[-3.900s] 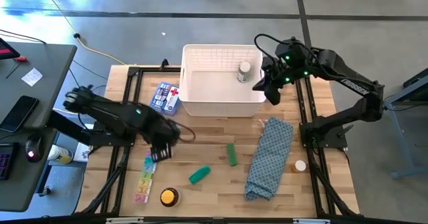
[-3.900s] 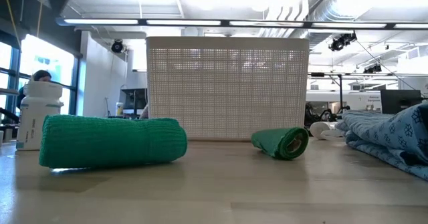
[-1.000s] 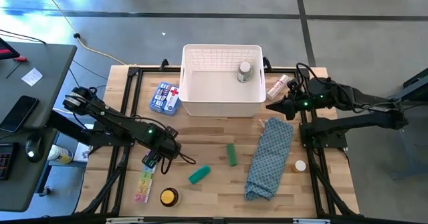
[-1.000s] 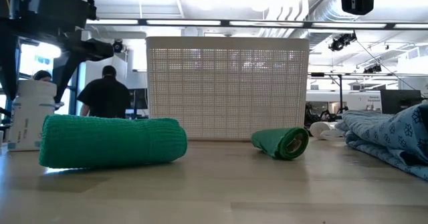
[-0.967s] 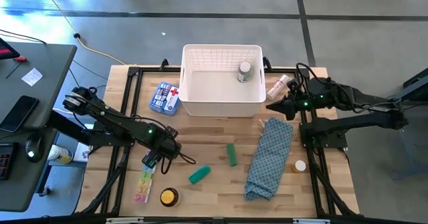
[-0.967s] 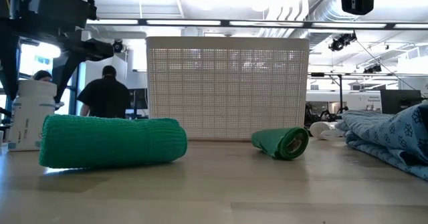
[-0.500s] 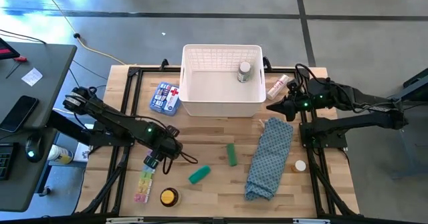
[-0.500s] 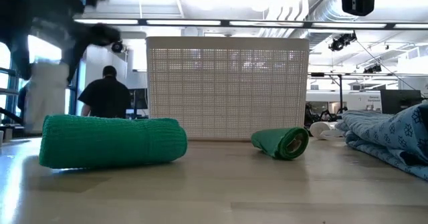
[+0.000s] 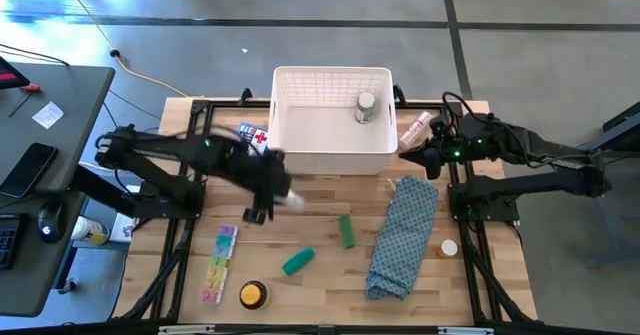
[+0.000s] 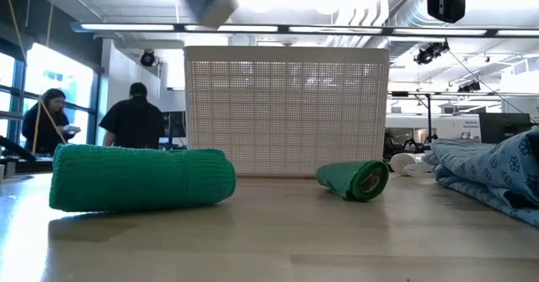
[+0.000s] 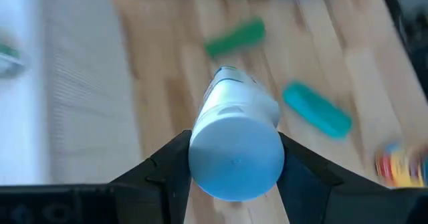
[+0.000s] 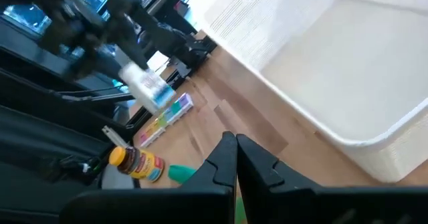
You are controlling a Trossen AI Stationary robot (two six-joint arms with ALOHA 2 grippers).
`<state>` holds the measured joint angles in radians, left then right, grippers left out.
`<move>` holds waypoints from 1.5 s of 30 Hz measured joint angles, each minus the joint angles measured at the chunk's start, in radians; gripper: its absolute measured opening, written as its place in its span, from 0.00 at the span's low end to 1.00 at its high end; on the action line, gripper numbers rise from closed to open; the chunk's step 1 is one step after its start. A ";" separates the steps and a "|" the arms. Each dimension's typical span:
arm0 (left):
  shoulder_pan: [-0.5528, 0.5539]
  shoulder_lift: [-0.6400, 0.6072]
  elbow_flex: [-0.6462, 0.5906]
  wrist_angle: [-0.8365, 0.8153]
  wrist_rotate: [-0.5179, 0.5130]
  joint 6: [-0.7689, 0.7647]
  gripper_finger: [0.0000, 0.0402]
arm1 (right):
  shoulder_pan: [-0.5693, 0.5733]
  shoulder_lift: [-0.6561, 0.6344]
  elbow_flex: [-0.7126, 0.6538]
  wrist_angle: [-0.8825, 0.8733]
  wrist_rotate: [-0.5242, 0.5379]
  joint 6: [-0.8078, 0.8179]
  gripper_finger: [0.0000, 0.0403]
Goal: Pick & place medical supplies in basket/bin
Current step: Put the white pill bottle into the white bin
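Note:
My left gripper (image 9: pixel 280 197) hangs above the table just in front of the white lattice basket (image 9: pixel 332 151), shut on a white bottle (image 11: pixel 234 144), which shows blurred high up in the low view (image 10: pixel 206 0). A white-capped bottle (image 9: pixel 365 107) stands inside the basket. On the table lie two green tubes (image 9: pixel 346 230) (image 9: pixel 297 262), the rainbow pill organiser (image 9: pixel 220 260), the yellow tin (image 9: pixel 253 294), the red-cross pack (image 9: pixel 252 135), half hidden by the left arm, and a pinkish tube (image 9: pixel 415 130). My right gripper (image 12: pixel 235 147) is shut, to the right of the basket. My left gripper pinches the white bottle between its two fingers, one on each side of the round body (image 11: pixel 200 150), near the flat end that faces the wrist camera. The fingers (image 11: pixel 170 167) slant downward and lie along the bottle. The bottle is lifted clear of the table, tilted.
A long blue patterned cloth (image 9: pixel 405 235) lies at the right, with a small white-capped bottle (image 9: pixel 448 247) beside it. Black frame rails (image 9: pixel 190 175) run along both sides of the wooden table. People stand in the room behind (image 10: pixel 135 118).
My left gripper has risen from beside the pill organiser and swung toward the far right, toward the basket, tipping as it went. The white bottle, which stood on the table, is now lifted clear and high. The right arm has moved a little down and sideways.

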<state>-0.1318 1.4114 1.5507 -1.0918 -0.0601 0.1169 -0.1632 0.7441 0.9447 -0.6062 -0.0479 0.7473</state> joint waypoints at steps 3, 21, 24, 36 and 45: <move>0.078 0.000 0.069 0.038 -0.021 0.000 0.53 | -0.027 0.000 0.000 0.005 -0.005 -0.026 0.00; 0.475 0.161 0.111 0.363 -0.016 0.032 0.53 | -0.126 0.188 0.011 0.610 -0.011 -0.226 0.00; 0.525 0.235 0.111 0.366 -0.017 0.089 0.53 | -0.157 0.266 0.057 0.614 -0.009 -0.255 0.00; 0.686 0.500 0.192 0.350 -0.002 0.153 0.54 | -0.261 0.459 0.321 0.467 -0.011 -0.364 0.00; 0.670 0.624 0.295 0.280 0.019 0.234 0.54 | -0.312 0.473 0.337 0.396 -0.012 -0.361 0.00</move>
<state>0.5377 2.0350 1.8457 -0.8116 -0.0414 0.3511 -0.4749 1.2168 1.2816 -0.2098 -0.0594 0.3858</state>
